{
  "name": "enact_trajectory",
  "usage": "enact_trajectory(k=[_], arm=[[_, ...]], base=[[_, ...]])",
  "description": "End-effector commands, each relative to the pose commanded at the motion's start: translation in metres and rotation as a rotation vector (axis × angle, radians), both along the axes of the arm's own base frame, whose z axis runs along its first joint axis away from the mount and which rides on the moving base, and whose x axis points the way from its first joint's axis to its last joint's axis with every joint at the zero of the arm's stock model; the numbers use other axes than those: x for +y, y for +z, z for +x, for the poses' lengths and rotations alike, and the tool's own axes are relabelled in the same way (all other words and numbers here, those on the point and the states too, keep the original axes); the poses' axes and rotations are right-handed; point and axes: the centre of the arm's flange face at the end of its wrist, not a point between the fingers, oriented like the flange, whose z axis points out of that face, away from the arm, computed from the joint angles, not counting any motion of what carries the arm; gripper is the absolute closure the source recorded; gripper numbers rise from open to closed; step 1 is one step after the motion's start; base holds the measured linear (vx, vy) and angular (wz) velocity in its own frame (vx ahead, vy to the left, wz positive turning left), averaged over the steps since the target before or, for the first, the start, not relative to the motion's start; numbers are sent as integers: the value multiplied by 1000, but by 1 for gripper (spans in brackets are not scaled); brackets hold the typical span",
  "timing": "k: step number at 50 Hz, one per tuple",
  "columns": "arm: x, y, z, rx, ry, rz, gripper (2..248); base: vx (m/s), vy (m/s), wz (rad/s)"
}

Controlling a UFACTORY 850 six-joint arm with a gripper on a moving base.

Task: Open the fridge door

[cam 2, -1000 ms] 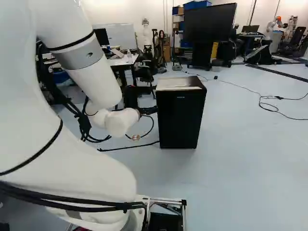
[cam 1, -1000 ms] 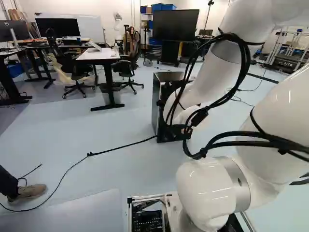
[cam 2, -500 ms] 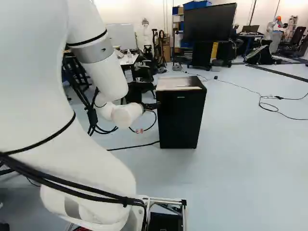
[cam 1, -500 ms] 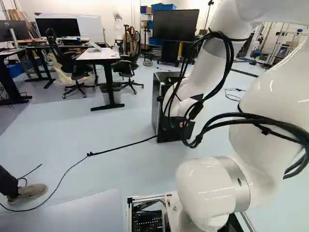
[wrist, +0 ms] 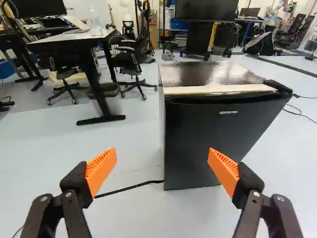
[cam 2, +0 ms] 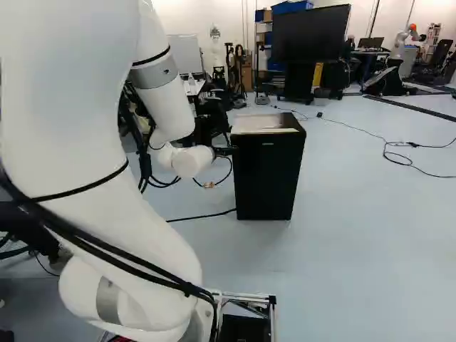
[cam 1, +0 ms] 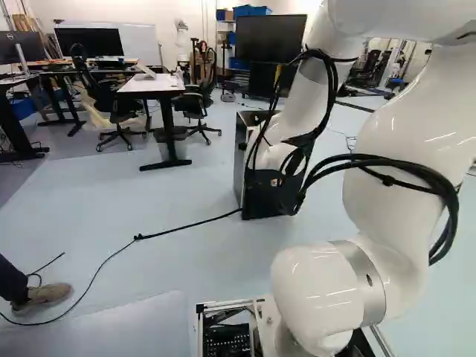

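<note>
In the right base view my gripper (cam 2: 225,151) reaches from the wrist to the near left edge of the black fridge (cam 2: 268,174). The wrist view shows the gripper (wrist: 162,166) open, its orange pads wide apart with nothing held. Ahead of it the fridge (wrist: 213,134) stands on the floor, its dark door facing me and closed; one finger overlaps the door's lower part in view, the other lies over bare floor. I cannot tell whether anything touches. In the left base view the arm covers much of the fridge (cam 1: 239,160).
A black cable (cam 1: 178,225) runs over the floor to the fridge. Behind stand a white-topped desk (cam 1: 152,83), office chairs (cam 1: 195,104) and a large screen (cam 2: 311,34). At the back right is another robot (cam 2: 407,35). A person's shoe (cam 1: 46,294) shows at the left base view's edge.
The arm has swung: its wrist has shifted left in the left base view and right, closer to the fridge, in the right base view. Fridge and base have stayed put.
</note>
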Motion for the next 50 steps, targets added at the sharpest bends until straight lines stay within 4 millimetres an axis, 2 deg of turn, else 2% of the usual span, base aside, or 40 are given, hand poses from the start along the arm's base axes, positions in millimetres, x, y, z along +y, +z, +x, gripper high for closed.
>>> enact_trajectory(k=[29,50], arm=[[29,-3,46,-12,4,27,3],[53,-26,78,16,-11,49,3]], base=[[0,0,0],[0,0,0]])
